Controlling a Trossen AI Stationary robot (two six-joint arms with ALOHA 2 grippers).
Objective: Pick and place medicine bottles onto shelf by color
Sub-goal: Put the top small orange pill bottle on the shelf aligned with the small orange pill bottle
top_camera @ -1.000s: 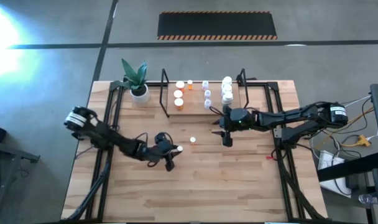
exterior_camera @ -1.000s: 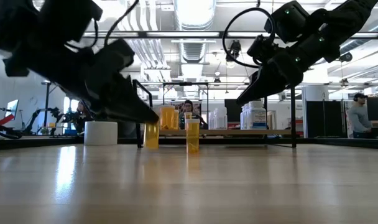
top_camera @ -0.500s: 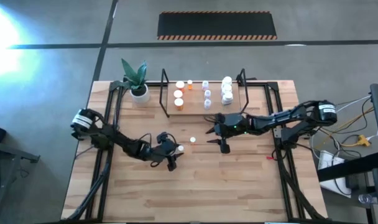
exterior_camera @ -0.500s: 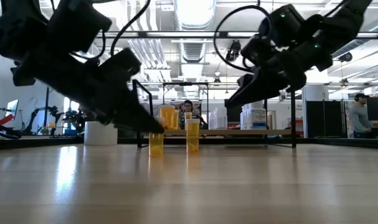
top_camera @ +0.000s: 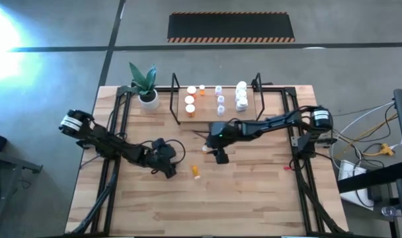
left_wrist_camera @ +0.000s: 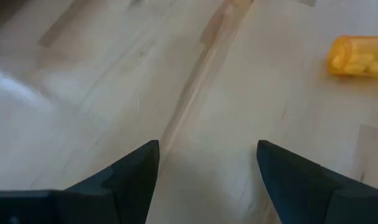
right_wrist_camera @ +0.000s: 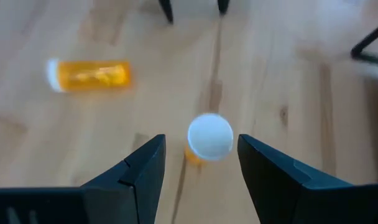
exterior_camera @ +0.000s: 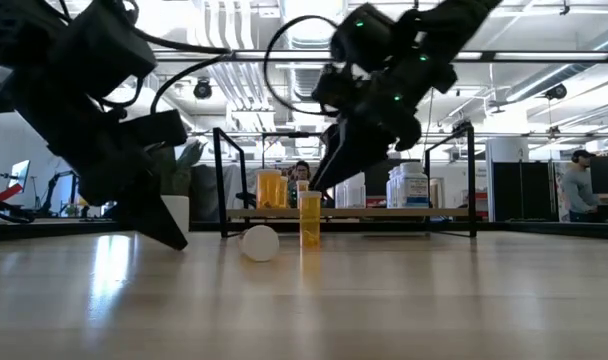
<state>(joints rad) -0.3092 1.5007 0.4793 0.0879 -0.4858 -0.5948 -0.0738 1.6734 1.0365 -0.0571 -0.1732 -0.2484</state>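
**One orange bottle down on its side, one upright between the right fingers**

You've got two loose orange bottles on the table, both on the near side of the shelf [top_camera: 214, 106]. The fallen bottle [top_camera: 195, 170] lies on its side, white cap showing end-on in the low view [exterior_camera: 260, 243], well apart from the shelf. The upright bottle [top_camera: 205, 149] stands closer to the shelf, between it and the fallen one.

Your right gripper [right_wrist_camera: 198, 163] hangs over the upright bottle, fingers apart, white cap sitting in the gap between them, nothing clamped. In the high view that gripper [top_camera: 220, 156] sits just beside the bottle on the shelf's near side.

Your left gripper [left_wrist_camera: 207, 167] is spread open and empty over bare wood, fallen bottle [left_wrist_camera: 358, 56] lying off ahead, not touching. High view puts the left gripper [top_camera: 169, 171] near that bottle, further from the shelf.

On the shelf: orange bottles [top_camera: 190, 104] at the end by the plant pot [top_camera: 148, 99], pale ones [top_camera: 220, 100] mid-board, white ones [top_camera: 241, 94] at the other end.
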